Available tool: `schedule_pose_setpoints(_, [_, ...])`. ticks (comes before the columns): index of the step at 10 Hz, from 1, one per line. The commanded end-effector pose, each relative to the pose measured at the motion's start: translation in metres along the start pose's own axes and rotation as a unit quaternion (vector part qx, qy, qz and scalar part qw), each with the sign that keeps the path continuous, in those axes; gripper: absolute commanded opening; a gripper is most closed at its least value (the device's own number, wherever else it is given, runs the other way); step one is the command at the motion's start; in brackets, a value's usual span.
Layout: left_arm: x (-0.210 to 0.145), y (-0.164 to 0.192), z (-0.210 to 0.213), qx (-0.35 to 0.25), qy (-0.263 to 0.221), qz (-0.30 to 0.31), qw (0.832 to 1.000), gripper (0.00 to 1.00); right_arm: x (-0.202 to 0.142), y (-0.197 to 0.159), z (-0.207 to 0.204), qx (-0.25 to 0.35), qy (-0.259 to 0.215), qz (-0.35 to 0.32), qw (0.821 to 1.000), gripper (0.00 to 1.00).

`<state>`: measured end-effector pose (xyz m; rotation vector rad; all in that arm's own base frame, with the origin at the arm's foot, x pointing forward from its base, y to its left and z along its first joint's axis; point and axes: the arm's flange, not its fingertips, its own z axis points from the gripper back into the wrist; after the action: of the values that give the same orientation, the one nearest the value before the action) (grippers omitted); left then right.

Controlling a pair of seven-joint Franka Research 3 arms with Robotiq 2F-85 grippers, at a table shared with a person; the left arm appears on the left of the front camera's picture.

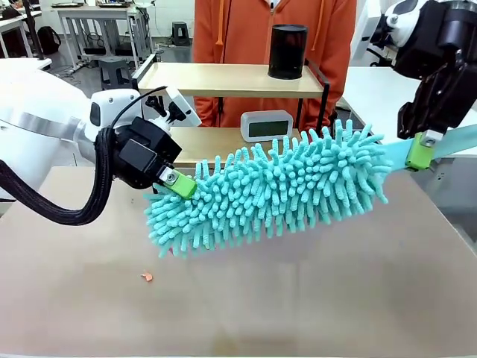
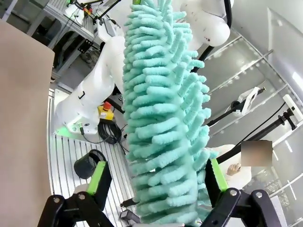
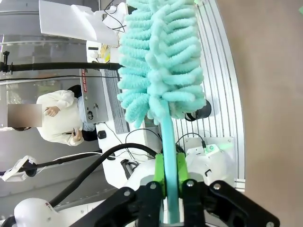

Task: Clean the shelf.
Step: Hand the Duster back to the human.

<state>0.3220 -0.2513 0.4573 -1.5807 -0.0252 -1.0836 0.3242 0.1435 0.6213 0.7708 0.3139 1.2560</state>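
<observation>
The shelf (image 1: 223,79) stands at the far side of the table, two light boards in a black frame. A teal fluffy duster (image 1: 276,186) hangs above the table in front of it, tilted up to the right. My right gripper (image 1: 419,153) is shut on the duster's teal handle (image 3: 169,142), and the right wrist view shows that gripper (image 3: 170,166) clamping the handle between its green pads. My left gripper (image 1: 180,186) is open at the duster's lower left end. In the left wrist view its fingers (image 2: 100,176) stand wide apart on either side of the duster head (image 2: 163,118).
A black cylinder (image 1: 288,51) stands on the shelf's top board and a white digital clock (image 1: 267,125) on the lower board. A person in an orange hoodie (image 1: 246,30) stands behind the shelf. A small orange scrap (image 1: 147,277) lies on the brown tabletop (image 1: 313,298).
</observation>
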Motion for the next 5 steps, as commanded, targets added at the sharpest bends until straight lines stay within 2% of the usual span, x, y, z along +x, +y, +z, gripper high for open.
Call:
schedule_pose_setpoints(1, [-0.0079,-0.0016,-0.0032,0.001,0.010,-0.020,1.000,1.00,-0.0009,-0.0017,-0.0013,0.003,-0.019,0.001,1.000,0.13])
schedule_pose_setpoints(2, [-0.0078,-0.0019,-0.0044,-0.009,0.019,-0.024,0.999,0.81,-0.0022,-0.0019,-0.0021,0.003,-0.021,-0.003,1.000,0.13])
schedule_pose_setpoints(3, [-0.0074,-0.0029,-0.0052,-0.013,0.028,-0.020,0.999,0.42,-0.0038,-0.0025,-0.0021,0.003,-0.024,-0.007,1.000,0.13])
schedule_pose_setpoints(5, [-0.0088,-0.0048,-0.0063,-0.018,0.033,-0.022,0.999,0.00,-0.0052,-0.0036,-0.0022,0.004,-0.026,-0.011,1.000,0.13])
